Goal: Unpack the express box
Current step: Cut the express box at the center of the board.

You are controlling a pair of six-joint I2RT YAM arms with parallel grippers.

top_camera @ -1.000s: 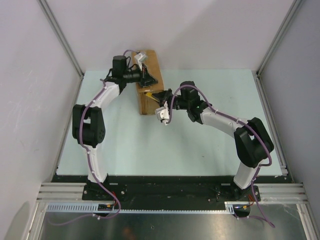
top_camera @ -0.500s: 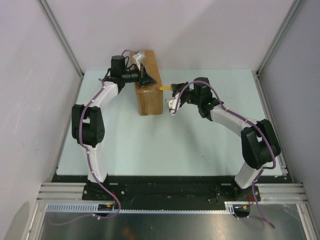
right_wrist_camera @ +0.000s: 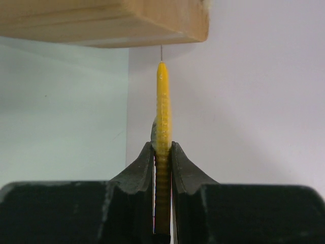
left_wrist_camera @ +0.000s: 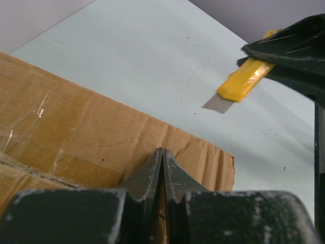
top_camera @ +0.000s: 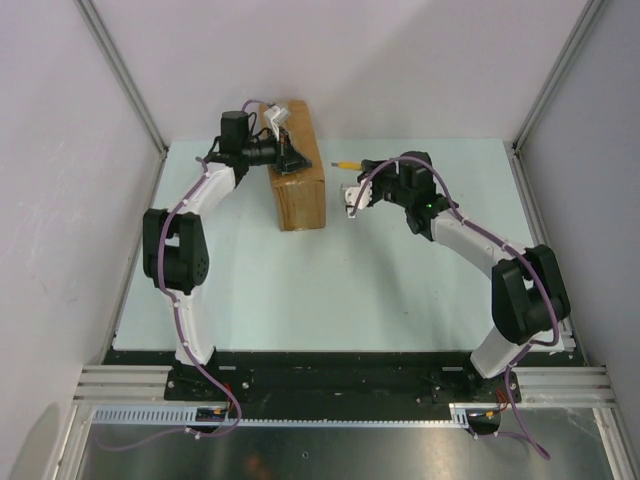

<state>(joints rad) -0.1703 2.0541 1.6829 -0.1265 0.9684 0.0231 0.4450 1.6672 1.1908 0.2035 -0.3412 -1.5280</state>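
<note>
Findings, all three views.

**Task item.** The express box (top_camera: 298, 185) stood toward the far edge of the table (top_camera: 300, 300), left of centre, with its long side running away from the arm bases.

**Left arm.** From overhead, your left gripper (top_camera: 290, 158) lay over the top face of the box, but its fingers could not be made out there. The left wrist view settled it. The left gripper (left_wrist_camera: 162, 152) had both fingers pressed tip to tip with nothing visible between them. The tips were down at the cardboard top (left_wrist_camera: 101, 127), beside a strip of brown tape (left_wrist_camera: 30, 152).

**Right arm.** Overhead, your right gripper (top_camera: 362, 170) stood to the right of the box and apart from it. It carried the yellow utility knife (top_camera: 346, 163), pointed toward the box, and bare table showed between the knife tip and the carton. The left wrist view showed most clearly the grey blade (left_wrist_camera: 217, 104) pushed out of the handle, over the table beyond the box edge. In the right wrist view the right gripper (right_wrist_camera: 162, 147) was clamped on the knife (right_wrist_camera: 162, 101), seen edge-on. The box (right_wrist_camera: 101, 20) filled the upper frame, and the gap between box and blade could not be judged from that angle.
</note>
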